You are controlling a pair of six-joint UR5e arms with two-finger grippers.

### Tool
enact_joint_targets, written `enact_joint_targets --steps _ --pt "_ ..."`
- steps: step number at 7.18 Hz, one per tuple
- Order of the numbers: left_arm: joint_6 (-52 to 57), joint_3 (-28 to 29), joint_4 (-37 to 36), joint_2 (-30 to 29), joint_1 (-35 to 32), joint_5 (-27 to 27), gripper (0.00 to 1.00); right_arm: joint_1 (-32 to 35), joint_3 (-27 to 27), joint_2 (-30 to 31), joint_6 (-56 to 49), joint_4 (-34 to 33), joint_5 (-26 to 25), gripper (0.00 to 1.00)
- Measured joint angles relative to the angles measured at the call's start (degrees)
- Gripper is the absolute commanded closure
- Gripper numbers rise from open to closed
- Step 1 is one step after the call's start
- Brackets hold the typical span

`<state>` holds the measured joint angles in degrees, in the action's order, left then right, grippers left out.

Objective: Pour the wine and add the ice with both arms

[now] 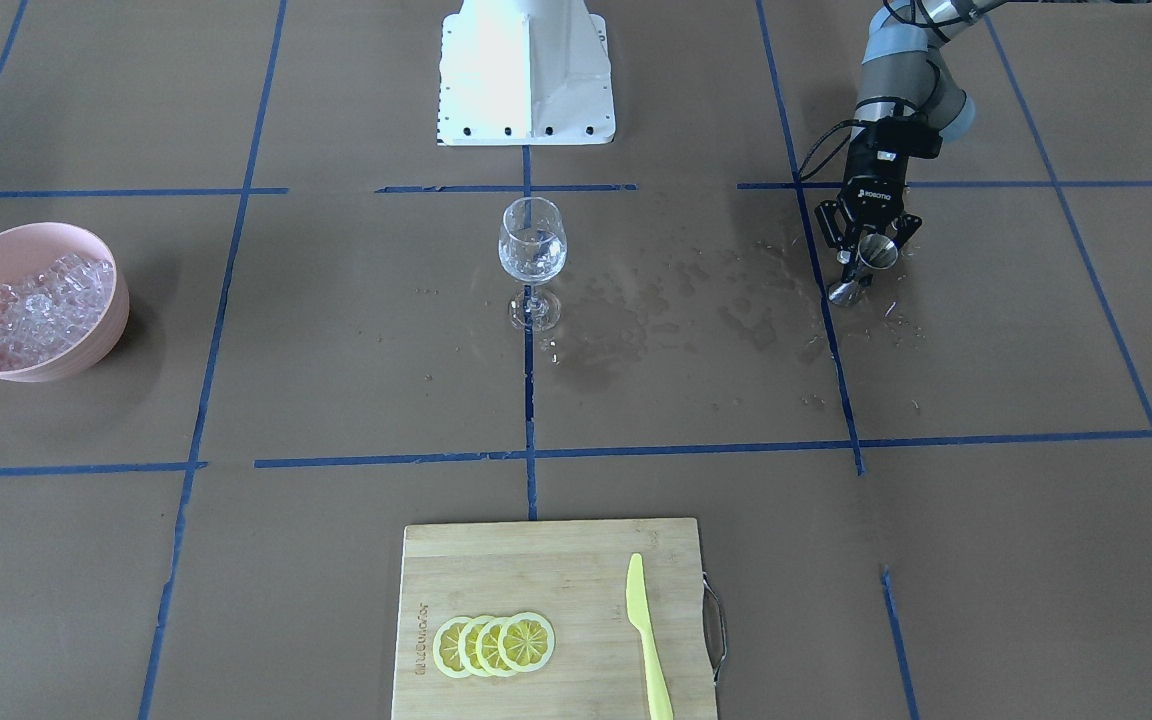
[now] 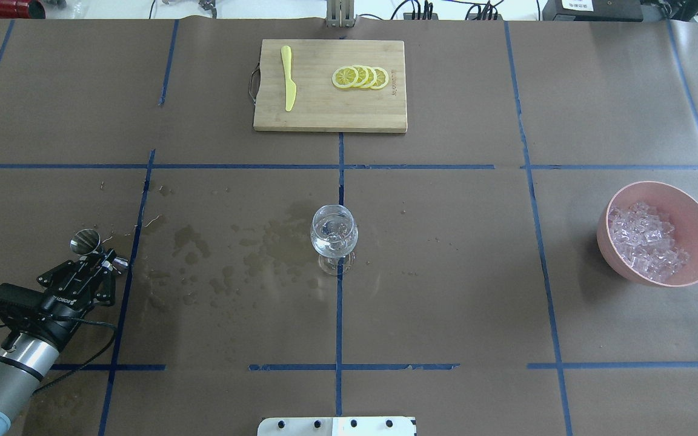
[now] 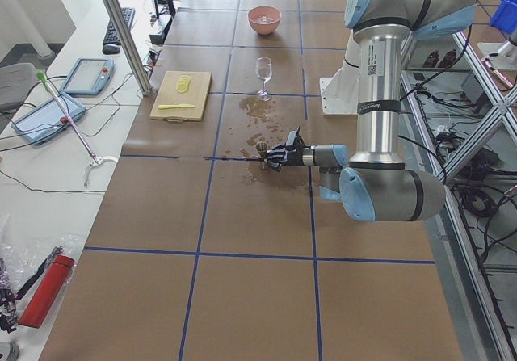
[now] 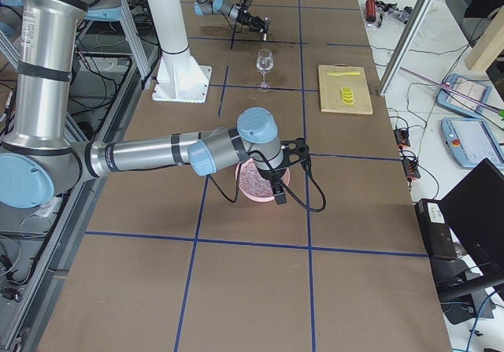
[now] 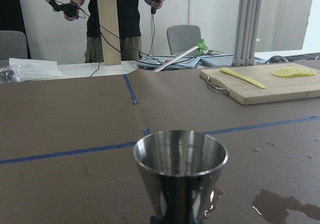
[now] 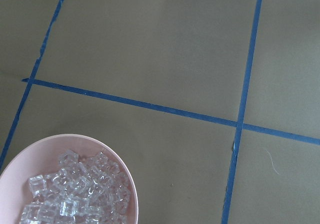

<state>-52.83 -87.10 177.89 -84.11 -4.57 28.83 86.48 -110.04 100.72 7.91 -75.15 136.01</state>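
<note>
My left gripper [image 1: 866, 262] [image 2: 102, 257] is shut on a steel jigger [image 1: 874, 252] [image 2: 85, 241] and holds it upright, low over the table's left side. The jigger's cup [image 5: 180, 166] fills the lower middle of the left wrist view, and I cannot see liquid in it. A wine glass [image 1: 532, 250] [image 2: 334, 236] stands at the table's middle with a little clear wine [image 2: 333, 243] in it. The ice [image 1: 48, 305] [image 2: 647, 241] [image 6: 75, 199] is heaped in a pink bowl [image 2: 697, 212]. My right gripper [image 4: 279, 180] hangs over that bowl in the exterior right view only, and it is open.
Wet spill patches [image 1: 656, 310] [image 2: 228, 266] darken the paper between the glass and the jigger. A wooden cutting board [image 2: 300, 118] with lemon slices [image 2: 361, 77] and a yellow knife [image 2: 289, 77] lies at the far edge. The robot's white base [image 1: 526, 70] stands at the near edge.
</note>
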Motion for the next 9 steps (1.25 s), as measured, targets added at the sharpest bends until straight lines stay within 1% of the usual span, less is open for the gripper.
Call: enact_joint_targets --steps 4,7,9 --pt "0.01 0.06 0.0 0.0 0.19 0.07 0.67 0.0 0.0 0.0 0.0 -0.02 -0.03 0.0" --pt "0.01 0.09 0.06 0.0 0.45 0.04 0.67 0.0 0.08 -0.06 0.0 -0.02 -0.04 0.0" --pt "-0.03 0.09 0.08 0.02 0.51 -0.02 0.6 0.0 0.08 -0.14 0.0 -0.04 -0.04 0.0"
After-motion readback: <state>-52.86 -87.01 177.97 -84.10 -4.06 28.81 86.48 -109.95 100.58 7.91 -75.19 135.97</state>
